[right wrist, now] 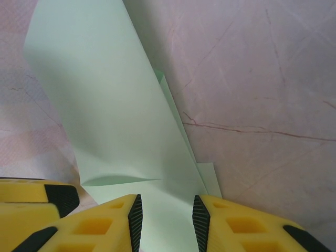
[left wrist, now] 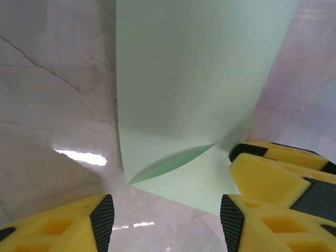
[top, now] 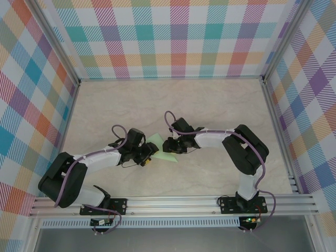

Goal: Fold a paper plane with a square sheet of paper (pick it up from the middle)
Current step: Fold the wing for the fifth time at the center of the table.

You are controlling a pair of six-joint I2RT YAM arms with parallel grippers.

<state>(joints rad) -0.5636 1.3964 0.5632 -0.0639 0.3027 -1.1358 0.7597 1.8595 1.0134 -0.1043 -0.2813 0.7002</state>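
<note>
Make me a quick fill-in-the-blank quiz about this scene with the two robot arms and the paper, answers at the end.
1. The thin sheet of paper on the marble-patterned table is pale ____.
2. From above, it lies ____ the left gripper and the right gripper.
3. Both grippers' fingers are ____ with black pads.
4. The cable along each arm is ____.
Missing words: green; between; yellow; purple.

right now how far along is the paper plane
Done: the paper curls up off the table, and a second layer along one edge suggests a first fold. In hand: the left tool and the right tool both stand open at its edges. Left: no pointed plane shape yet, so most creases remain.
</note>
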